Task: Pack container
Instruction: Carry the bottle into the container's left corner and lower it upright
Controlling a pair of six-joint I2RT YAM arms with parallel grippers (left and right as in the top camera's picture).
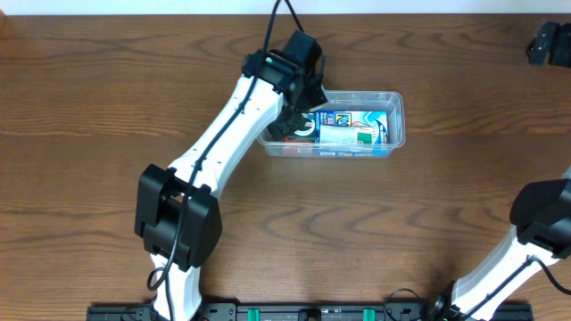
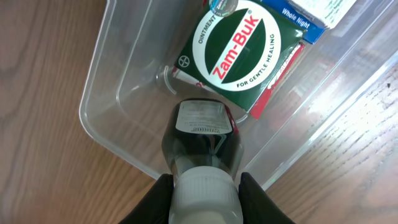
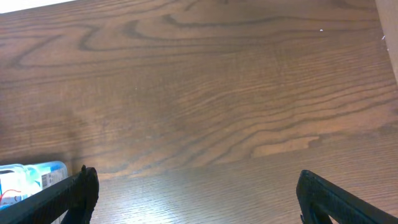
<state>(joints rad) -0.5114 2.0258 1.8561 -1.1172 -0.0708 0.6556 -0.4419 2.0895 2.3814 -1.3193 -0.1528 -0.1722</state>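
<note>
- The container, a clear plastic tub with rounded corners, is seen on the wooden table, in the middle towards the far edge, long side running left-right.
- The left arm is stretched from the near-left edge up to the container's left end.
- The left gripper is clamped on the white cap end of a dark bottle. Black fingers are pressed on both sides of the cap.
- The bottle is held bottom-down inside the left end of the container, close to the end wall. Contact with the tub floor cannot be told.
- A pale printed label is seen on the bottle's far end; the text is too small to read.
- A green Zam-Buk box is lying flat in the container just beyond the bottle, round white-and-green logo facing up.
- A red pack is partly seen under the green box's edge.
- A blue box marked "Whole Night" is placed further along, cut off by the frame.
- In the overhead view blue-and-white packs are seen filling the middle and right of the tub.
- The right gripper is spread wide, nothing between its fingers. Mostly bare table is seen below it.
- A blue-and-white corner of the container's contents is caught at the lower left of the right wrist view.
- The right arm is kept along the right edge, well apart from the container.
</note>
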